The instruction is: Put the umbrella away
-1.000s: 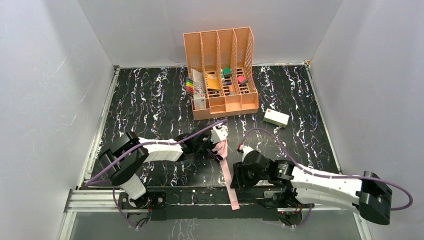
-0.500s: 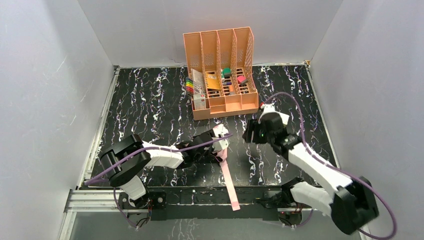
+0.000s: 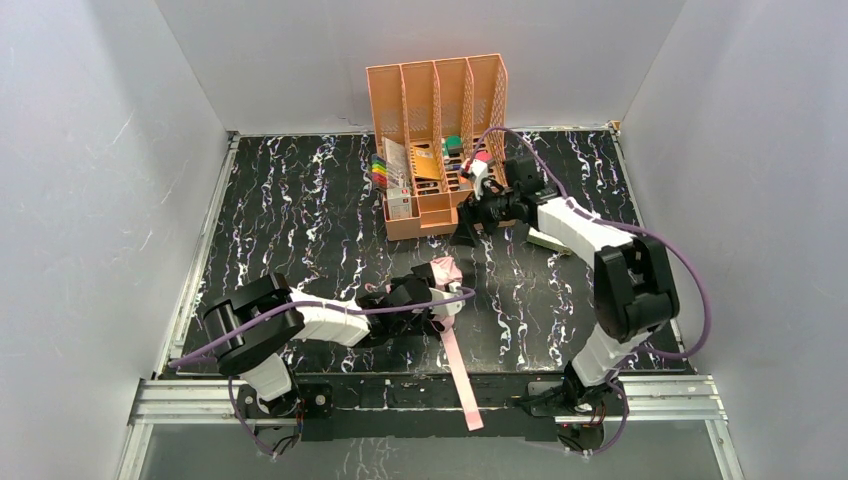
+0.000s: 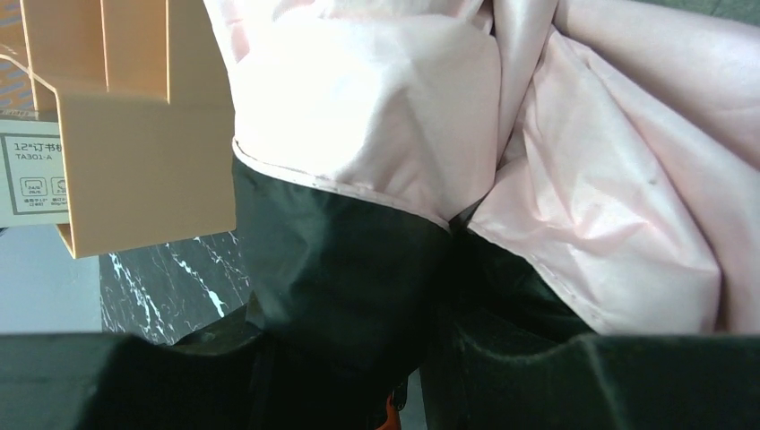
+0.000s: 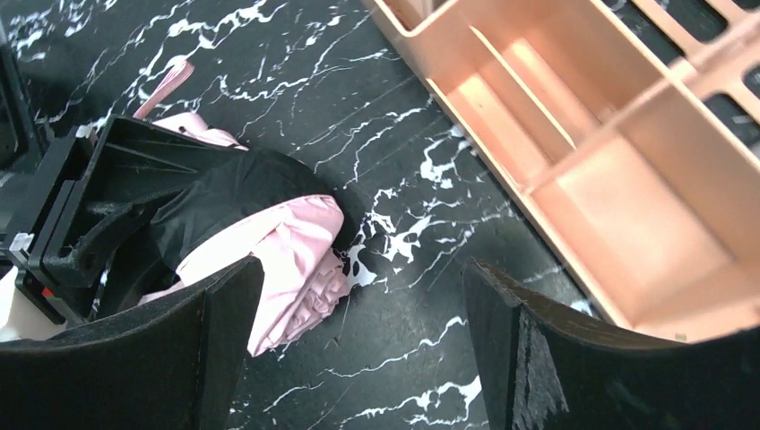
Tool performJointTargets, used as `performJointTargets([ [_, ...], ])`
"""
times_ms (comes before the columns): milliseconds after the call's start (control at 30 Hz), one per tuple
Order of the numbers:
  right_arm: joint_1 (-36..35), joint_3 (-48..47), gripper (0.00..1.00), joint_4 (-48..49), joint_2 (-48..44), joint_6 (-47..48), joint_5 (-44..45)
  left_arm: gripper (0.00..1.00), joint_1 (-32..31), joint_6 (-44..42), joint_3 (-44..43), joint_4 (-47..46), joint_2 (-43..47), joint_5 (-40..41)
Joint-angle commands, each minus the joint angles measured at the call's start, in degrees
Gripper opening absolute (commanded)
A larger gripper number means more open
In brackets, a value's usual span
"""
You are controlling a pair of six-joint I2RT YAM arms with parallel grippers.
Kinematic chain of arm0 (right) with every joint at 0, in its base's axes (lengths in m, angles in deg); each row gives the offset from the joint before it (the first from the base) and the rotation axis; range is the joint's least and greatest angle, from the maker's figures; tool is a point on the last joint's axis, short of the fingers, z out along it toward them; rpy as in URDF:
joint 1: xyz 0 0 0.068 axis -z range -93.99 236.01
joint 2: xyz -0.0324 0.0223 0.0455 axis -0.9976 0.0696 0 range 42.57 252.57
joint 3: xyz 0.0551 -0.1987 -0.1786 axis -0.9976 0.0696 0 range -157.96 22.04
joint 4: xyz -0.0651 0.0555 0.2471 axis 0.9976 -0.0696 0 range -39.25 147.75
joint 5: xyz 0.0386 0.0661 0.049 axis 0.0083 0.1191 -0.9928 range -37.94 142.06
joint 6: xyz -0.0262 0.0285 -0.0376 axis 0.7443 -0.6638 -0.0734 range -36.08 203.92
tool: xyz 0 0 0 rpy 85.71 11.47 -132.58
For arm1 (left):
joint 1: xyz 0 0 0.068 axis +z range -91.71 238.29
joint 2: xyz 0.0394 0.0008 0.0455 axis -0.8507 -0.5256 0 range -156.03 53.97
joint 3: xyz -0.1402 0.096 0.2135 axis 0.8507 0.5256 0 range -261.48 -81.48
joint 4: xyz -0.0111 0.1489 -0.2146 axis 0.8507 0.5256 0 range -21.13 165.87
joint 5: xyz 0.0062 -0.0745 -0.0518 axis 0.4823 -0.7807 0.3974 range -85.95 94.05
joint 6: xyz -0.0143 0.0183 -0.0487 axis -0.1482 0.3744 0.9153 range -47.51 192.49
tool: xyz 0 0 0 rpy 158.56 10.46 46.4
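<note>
Toward the front middle of the black marbled surface (image 3: 300, 220) lies the umbrella (image 3: 443, 272), a crumpled bundle of pale pink and black fabric. The left gripper (image 3: 438, 292) is clenched on it from the near side; in the left wrist view the pink and black folds fill the frame right up against the fingers. A long pink strip (image 3: 458, 365) runs from the bundle toward the arms and past the front edge of the surface, over the metal rail (image 3: 180, 400). Well apart from the umbrella, at the back, stands the orange desk organiser (image 3: 440, 95) with its open front trays facing the arms. The right gripper (image 5: 358, 269) hangs just in front of the organiser's right trays, jaws spread wide and grasping nothing, angled back toward the umbrella. A small white box (image 3: 552, 241) lies on the surface partly under the right arm
</note>
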Motion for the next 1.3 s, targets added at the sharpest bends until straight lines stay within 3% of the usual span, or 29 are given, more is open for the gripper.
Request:
performJointTargets([
  [0,-1.5,-7.6,0.90,-11.6,4.2,14.5,-9.2,0.00,-2.0,-1.4,3.1,7.9,-2.2,-3.7],
  [167,-5.3,-12.8,0.90,-22.0,9.5,22.2,-5.2,0.00,-3.0,-2.5,3.4,7.3,-2.2,-3.5],
  [367,-8.8,-13.7,0.91,-27.1,12.1,26.1,-5.0,0.00,-3.2,-3.7,3.3,6.7,-2.8,-3.2],
  [767,-12.6,-16.3,0.89,-31.5,20.2,25.3,3.4,0.00,-3.4,-3.2,3.6,7.0,-2.2,-3.2],
  [1067,-14.3,-13.5,0.75,-29.8,21.0,22.9,5.9,0.00,-3.4,0.3,3.2,6.7,0.7,-0.6],
  [1267,-15.7,-7.4,0.59,-23.8,18.8,18.8,9.4,0.22,-3.3,9.3,0.3,10.0,7.3,0.0],
])
